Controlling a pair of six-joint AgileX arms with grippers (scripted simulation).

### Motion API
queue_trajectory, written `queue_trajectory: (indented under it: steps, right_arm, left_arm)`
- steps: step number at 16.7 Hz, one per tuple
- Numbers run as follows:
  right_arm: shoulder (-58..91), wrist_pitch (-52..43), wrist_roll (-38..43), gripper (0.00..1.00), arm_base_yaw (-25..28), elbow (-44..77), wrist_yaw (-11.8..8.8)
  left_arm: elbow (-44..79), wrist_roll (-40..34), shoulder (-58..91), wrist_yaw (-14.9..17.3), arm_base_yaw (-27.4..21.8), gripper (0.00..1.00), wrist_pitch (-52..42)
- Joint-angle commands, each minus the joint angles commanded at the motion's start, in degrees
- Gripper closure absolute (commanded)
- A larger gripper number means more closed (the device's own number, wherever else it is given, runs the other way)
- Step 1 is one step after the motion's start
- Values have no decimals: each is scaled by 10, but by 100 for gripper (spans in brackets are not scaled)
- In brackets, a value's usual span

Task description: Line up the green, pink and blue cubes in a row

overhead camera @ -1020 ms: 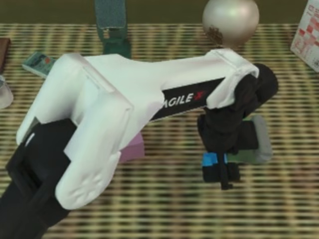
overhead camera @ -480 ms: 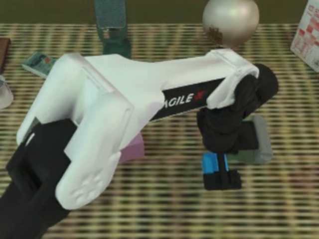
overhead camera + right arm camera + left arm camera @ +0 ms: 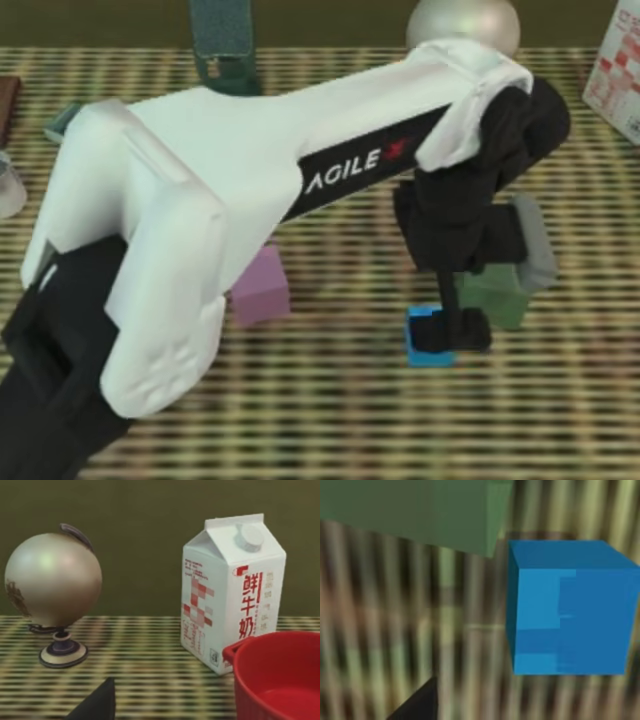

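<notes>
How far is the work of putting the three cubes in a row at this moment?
Not done yet: the blue cube rests on the table beside the green cube; the wrist view shows them apart. In hand: the left claw hangs over the blue cube and appears not to hold it. Left: the pink cube stands further left, half under the arm, with a wide gap. The right arm is not seen from above.

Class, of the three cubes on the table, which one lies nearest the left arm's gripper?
The small bright blue matte cube: the left gripper hangs right over it. The large dull green cube sits just beside; the light pink cube lies far off toward the table's left.
</notes>
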Motion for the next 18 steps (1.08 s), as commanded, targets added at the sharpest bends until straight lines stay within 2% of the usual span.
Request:
queue_trajectory:
  steps: [7, 9, 18]
  right_arm:
    - [0, 0, 0, 0, 0, 0, 0]
    - [0, 0, 0, 0, 0, 0, 0]
    - [0, 0, 0, 0, 0, 0, 0]
  left_arm:
    - [24, 0, -8, -1, 1, 0, -25]
    - [3, 6, -22, -1, 18, 0, -15]
    - [-232, 45, -147, -8, 193, 0, 76]
